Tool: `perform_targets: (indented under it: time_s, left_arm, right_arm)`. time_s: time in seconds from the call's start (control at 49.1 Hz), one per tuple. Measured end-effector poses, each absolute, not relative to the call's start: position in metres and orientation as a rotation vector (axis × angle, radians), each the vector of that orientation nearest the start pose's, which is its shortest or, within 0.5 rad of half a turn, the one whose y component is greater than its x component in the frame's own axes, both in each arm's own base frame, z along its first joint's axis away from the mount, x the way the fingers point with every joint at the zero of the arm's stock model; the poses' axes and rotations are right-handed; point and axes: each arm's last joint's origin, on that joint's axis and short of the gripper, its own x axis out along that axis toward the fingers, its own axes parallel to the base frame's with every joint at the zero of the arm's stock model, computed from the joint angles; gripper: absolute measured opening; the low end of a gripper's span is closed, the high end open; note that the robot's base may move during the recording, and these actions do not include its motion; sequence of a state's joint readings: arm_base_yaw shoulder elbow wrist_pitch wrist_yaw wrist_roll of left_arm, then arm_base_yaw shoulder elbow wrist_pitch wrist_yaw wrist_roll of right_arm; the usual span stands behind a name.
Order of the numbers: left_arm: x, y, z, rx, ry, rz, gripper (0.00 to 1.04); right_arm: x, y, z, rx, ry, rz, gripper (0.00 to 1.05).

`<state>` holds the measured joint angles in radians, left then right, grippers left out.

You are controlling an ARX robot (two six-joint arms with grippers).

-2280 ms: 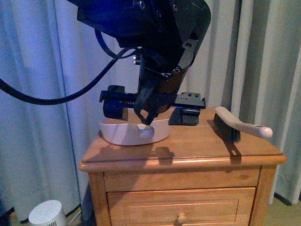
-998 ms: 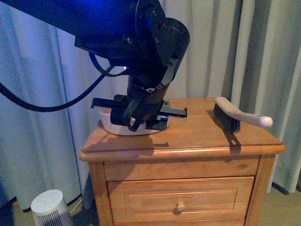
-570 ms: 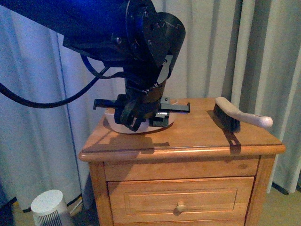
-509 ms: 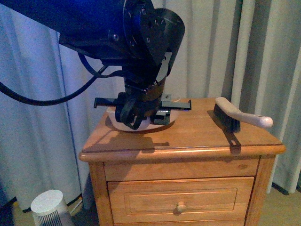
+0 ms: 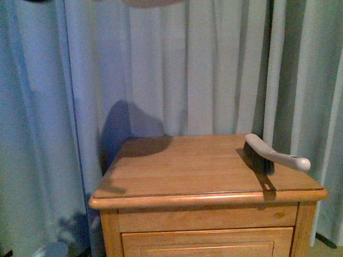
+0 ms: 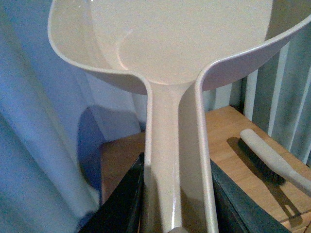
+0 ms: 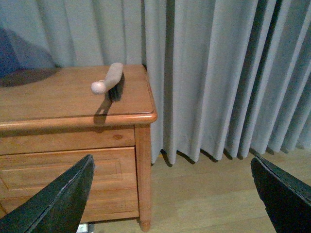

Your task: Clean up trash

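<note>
My left gripper [image 6: 175, 213] is shut on the handle of the pale dustpan [image 6: 165, 43] and holds it high above the wooden nightstand [image 6: 223, 131]. The pan's inside looks empty. Only its underside edge [image 5: 153, 2] shows at the top of the front view. My right gripper [image 7: 170, 194] is open and empty, off to the side of the nightstand [image 7: 73, 97], above the floor. No crumpled white paper shows in any view.
A hand brush [image 5: 270, 152] with dark bristles lies at the nightstand's [image 5: 187, 166] right side; it also shows in the left wrist view [image 6: 272, 162] and the right wrist view [image 7: 109, 80]. Grey curtains [image 5: 203, 64] hang behind. Wooden floor [image 7: 214, 194] lies beside the nightstand.
My left arm has lifted the dustpan off the nightstand top and up out of the front view. The brush has not moved.
</note>
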<state>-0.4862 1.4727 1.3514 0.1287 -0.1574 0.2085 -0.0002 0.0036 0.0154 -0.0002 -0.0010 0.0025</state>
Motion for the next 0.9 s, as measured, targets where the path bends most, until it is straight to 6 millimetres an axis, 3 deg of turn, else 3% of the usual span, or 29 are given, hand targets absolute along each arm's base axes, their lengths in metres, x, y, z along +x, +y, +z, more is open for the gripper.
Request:
perform_targets:
  time_s: [0.183,0.265,0.346,0.468,0.611,0.774,0.794,0.814,0.896]
  left_arm:
    - [0.236,-0.094,0.419,0.291,-0.169,-0.338,0.29]
    - [0.195,-0.058,0.424,0.342,-0.263,-0.333,0.29]
    - [0.159,-0.023,0.423,0.383,-0.336,-0.287,0.29]
    - [0.121,0.013,0.41,0.393,-0.366,-0.24,0.29]
    - [0.099,0.032,0.396,0.4,-0.379,-0.226,0.29]
    - [0.1,0.043,0.374,0.308,-0.342,-0.174,0.29]
    - [0.1,0.045,0.368,0.289,-0.33,-0.172,0.29]
    - [0.101,0.047,0.349,0.241,-0.287,-0.155,0.29]
    - [0.1,0.047,0.346,0.232,-0.284,-0.143,0.29]
  right_arm:
    - [0.097,0.0,0.168,0.002,-0.012,0.001,0.97]
    - [0.097,0.0,0.168,0.002,-0.012,0.001,0.97]
    - [0.097,0.0,0.168,0.002,-0.012,0.001,0.97]
    - [0.097,0.0,0.168,0.002,-0.012,0.001,0.97]
    - [0.097,0.0,0.168,0.002,-0.012,0.001,0.97]
    - [0.097,0.0,0.168,0.002,-0.012,0.001,0.97]
    - [0.097,0.0,0.168,0.002,-0.012,0.001,0.97]
    - [0.097,0.0,0.168,0.002,-0.012,0.001,0.97]
    - [0.097,0.0,0.168,0.002,-0.012,0.001,0.97]
